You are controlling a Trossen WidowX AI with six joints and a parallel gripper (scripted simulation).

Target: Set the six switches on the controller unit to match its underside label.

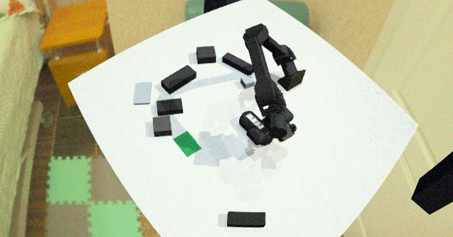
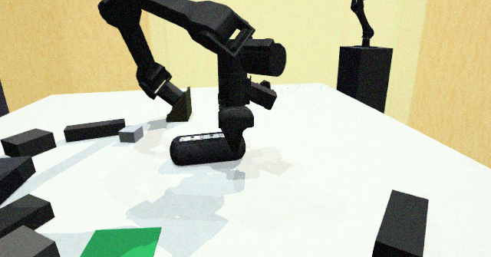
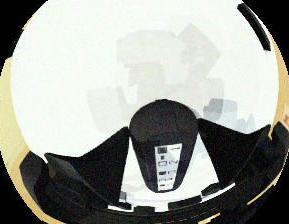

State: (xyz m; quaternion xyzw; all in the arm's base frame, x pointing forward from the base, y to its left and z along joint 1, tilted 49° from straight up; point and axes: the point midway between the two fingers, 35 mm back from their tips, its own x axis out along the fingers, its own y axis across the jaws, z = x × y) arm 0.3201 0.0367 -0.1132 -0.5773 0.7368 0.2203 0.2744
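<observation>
The dark grey controller unit (image 1: 252, 123) (image 2: 199, 153) (image 3: 161, 125) lies on the white bench (image 1: 336, 131) near the middle, turned over. Its white label (image 1: 255, 121) (image 2: 201, 136) (image 3: 165, 163) with a row of small squares faces up; the squares are too small to read. The switches are hidden underneath. My gripper (image 1: 263, 135) (image 2: 235, 143) (image 3: 164, 127) points down over the unit's end nearest the arm, with one finger on each long side. The fingers are shut on the unit, which rests on the bench.
Several dark blocks (image 1: 178, 78) (image 1: 169, 106) (image 1: 238, 63) and a small grey cube (image 1: 248, 82) (image 2: 130, 133) ring the unit's left and back. A flat green tile (image 1: 187, 143) (image 2: 120, 242) lies front left. A black block (image 1: 245, 218) (image 2: 403, 222) stands near the front edge.
</observation>
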